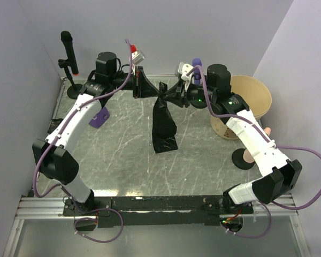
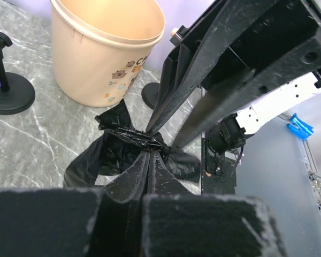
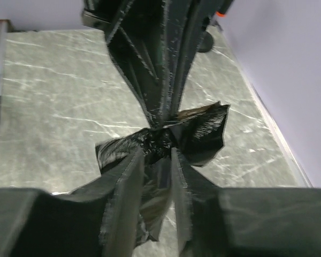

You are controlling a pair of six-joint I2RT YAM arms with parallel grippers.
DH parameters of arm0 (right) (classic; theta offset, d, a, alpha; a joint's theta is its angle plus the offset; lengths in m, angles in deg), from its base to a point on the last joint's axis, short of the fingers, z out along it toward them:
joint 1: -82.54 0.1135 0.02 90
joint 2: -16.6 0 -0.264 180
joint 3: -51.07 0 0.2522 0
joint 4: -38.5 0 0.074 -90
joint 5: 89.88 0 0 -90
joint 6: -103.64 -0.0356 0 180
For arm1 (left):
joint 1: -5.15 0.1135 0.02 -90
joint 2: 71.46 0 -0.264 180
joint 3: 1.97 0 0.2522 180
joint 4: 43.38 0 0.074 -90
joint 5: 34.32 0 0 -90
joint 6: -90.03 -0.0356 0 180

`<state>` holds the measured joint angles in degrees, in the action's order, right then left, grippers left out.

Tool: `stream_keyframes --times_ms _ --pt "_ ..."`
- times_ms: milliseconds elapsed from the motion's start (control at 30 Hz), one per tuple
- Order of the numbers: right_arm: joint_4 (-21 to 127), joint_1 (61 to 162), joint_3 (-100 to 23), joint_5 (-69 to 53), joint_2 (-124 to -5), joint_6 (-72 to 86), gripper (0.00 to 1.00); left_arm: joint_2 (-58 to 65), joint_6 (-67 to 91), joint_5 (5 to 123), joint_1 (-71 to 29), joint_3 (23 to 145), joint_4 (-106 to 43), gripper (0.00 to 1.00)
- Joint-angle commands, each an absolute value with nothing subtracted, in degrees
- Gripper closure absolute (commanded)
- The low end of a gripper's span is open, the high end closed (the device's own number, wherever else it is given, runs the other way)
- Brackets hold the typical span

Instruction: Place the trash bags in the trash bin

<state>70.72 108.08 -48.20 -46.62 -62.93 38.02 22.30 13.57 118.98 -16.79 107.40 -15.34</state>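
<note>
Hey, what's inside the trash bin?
Only bare, pale inner wall shows in the trash bin. Its bottom is hidden by the right arm overhead and by its own rim from the left wrist.

One black trash bag (image 1: 164,128), one tan trash bin (image 1: 255,95)

Two arms, left arm (image 1: 75,120) and right arm (image 1: 257,142), with one gripper apiece: left gripper (image 2: 150,155), right gripper (image 3: 156,154)

Three round black stand bases: back-left base (image 1: 74,91), purple-stemmed base (image 2: 10,95), near-right base (image 1: 243,159)

One purple block (image 1: 99,118), one bench (image 1: 123,160)
</note>
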Motion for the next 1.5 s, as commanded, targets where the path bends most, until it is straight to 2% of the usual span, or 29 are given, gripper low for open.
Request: stream_keyframes --times_ms 0,300,500,567,733,1067,1467 --pt "67.9 108.5 -50.1 -52.5 -61.3 35.9 0.62 19.1 12.2 118.2 -16.7 106.6 -16.2 0.99" --pt "65.9 109.4 -51.1 -52.0 -63.3 34.0 0.6 17.8 12.6 119.7 -17.4 105.2 -16.9 0.99" --pt "65.3 109.9 -50.9 -50.1 -63.7 34.3 0.63 17.6 12.8 120.7 -17.4 104.9 -16.9 0.99" --pt "64.8 109.9 -50.8 -49.7 -63.7 34.1 0.7 17.6 12.6 120.8 -17.5 104.8 -16.8 0.99" --pt "65.4 110.0 -50.8 -49.4 -63.5 35.2 1.0 17.6 11.6 119.4 -17.4 105.1 -15.5 0.99" --pt "69.9 106.4 -50.3 -49.2 -61.1 39.7 1.0 16.3 3.2 107.9 -15.3 106.0 -6.7 0.99" --pt "71.2 104.9 -47.3 -44.8 -59.3 41.1 1.0 14.9 2.2 104.1 -13.0 105.2 -6.0 0.99"
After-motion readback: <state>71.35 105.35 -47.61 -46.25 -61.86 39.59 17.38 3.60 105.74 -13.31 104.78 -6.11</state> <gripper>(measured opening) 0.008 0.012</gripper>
